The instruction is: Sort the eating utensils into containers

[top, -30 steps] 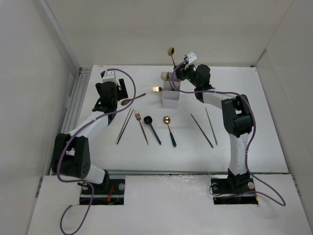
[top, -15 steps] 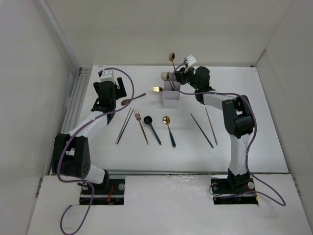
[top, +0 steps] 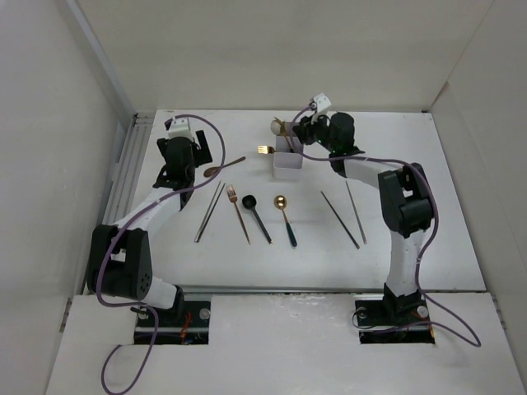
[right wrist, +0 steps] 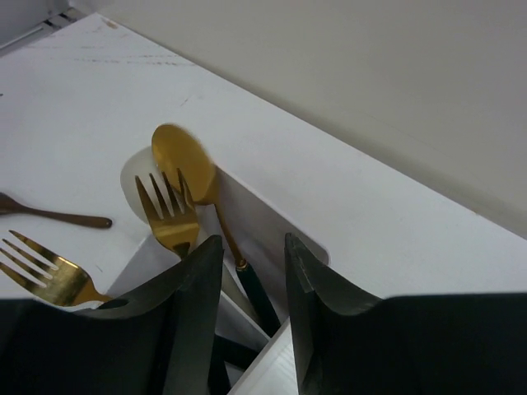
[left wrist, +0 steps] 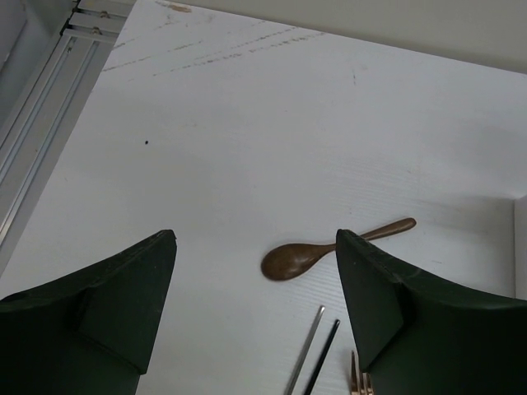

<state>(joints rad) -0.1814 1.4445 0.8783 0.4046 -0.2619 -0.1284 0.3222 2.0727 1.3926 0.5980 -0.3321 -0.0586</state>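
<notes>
The right end effector hangs over the far end of the white box, which stands on the table. Its fingers are open by only a narrow gap, which is wider than the thin dark handle running into it. Whether the pads touch that handle I cannot tell. The handle belongs to a gold-bowled spoon, which stands in the far end of the box and leans against the wall, with a gold fork just beside it. A second gold fork sticks out over the left side of the box. The left end effector is wide open and holds nothing. It hovers over the table, with the brown wooden spoon lying just ahead of its fingers. Nearer the arms, a row lies flat on the table: a pair of chopsticks, a copper fork, a black spoon, another gold spoon and two more chopsticks.
</notes>
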